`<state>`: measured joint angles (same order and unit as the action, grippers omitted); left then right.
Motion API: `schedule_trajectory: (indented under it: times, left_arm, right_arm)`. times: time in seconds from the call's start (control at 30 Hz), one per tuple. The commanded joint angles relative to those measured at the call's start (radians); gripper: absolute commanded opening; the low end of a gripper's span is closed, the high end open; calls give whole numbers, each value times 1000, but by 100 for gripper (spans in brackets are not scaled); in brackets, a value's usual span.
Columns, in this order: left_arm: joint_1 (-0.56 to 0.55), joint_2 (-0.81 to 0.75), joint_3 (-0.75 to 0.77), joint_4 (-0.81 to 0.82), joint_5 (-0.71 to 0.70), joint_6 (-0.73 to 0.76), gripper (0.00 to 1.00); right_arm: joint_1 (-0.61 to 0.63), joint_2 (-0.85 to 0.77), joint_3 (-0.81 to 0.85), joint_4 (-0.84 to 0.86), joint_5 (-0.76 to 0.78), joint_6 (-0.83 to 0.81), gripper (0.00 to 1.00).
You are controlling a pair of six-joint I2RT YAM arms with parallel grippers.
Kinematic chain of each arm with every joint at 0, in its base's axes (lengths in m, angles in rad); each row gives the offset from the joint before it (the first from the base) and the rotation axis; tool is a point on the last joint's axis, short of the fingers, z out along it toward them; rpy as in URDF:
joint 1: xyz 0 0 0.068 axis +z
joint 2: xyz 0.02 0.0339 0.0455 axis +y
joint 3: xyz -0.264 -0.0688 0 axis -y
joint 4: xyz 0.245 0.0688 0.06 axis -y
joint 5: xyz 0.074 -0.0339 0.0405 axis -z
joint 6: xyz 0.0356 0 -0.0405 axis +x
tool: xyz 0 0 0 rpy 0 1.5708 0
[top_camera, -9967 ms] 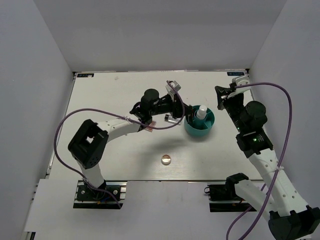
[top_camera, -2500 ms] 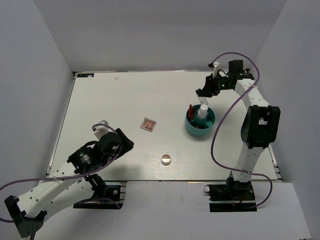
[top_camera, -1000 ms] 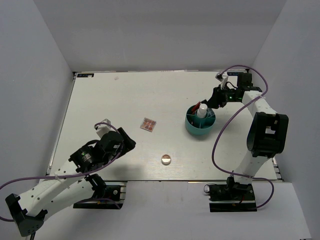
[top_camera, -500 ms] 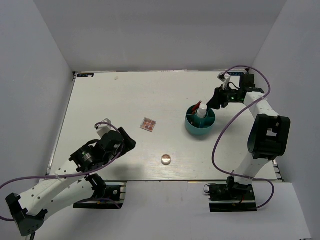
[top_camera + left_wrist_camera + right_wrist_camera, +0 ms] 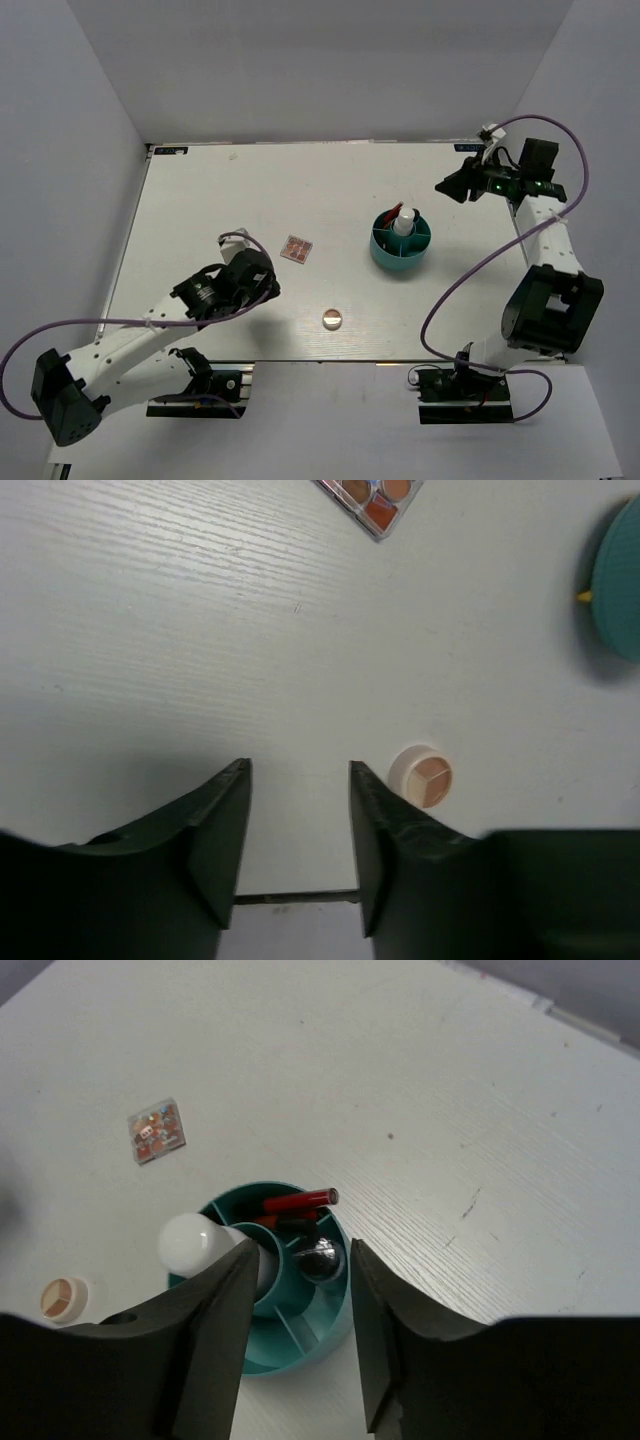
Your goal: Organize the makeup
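A teal divided container (image 5: 401, 255) holds a white bottle (image 5: 403, 222), a red pencil (image 5: 295, 1200) and a silver-capped tube (image 5: 322, 1258). The white bottle (image 5: 195, 1243) stands in its middle cup. On the table to its left lies a square pinkish palette (image 5: 296, 248), and a small round compact (image 5: 332, 319) sits nearer the front edge. My left gripper (image 5: 298, 768) hovers open and empty just left of the compact (image 5: 424, 777). My right gripper (image 5: 302, 1247) is open and empty, raised above and to the right of the container (image 5: 290, 1355).
The palette (image 5: 368, 495) shows at the top of the left wrist view, and the container's rim (image 5: 622, 580) at its right edge. White walls enclose the table (image 5: 220, 200) at the back and on both sides. Purple cables loop from both arms.
My left arm has swung right toward the compact and its jaws have widened. My right gripper has pulled back from the container toward the far right.
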<state>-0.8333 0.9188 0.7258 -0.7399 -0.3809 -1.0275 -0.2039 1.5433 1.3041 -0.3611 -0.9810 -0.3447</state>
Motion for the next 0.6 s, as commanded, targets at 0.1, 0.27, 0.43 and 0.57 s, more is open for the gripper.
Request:
schedule_trajectory:
  times: [0.1, 0.27, 0.43, 0.57]
  left_arm:
    - [0, 182, 121, 69, 2, 154, 39]
    - [43, 414, 276, 108, 48, 345, 37]
    - [132, 679, 503, 68, 161, 547, 78]
    - [192, 833, 674, 5, 194, 674, 88]
  right_arm:
    - [-2, -181, -62, 91, -209, -37, 33]
    - [21, -261, -85, -14, -286, -115, 22]
    - [49, -299, -60, -220, -282, -318, 55]
    - [57, -319, -71, -312, -278, -370, 61]
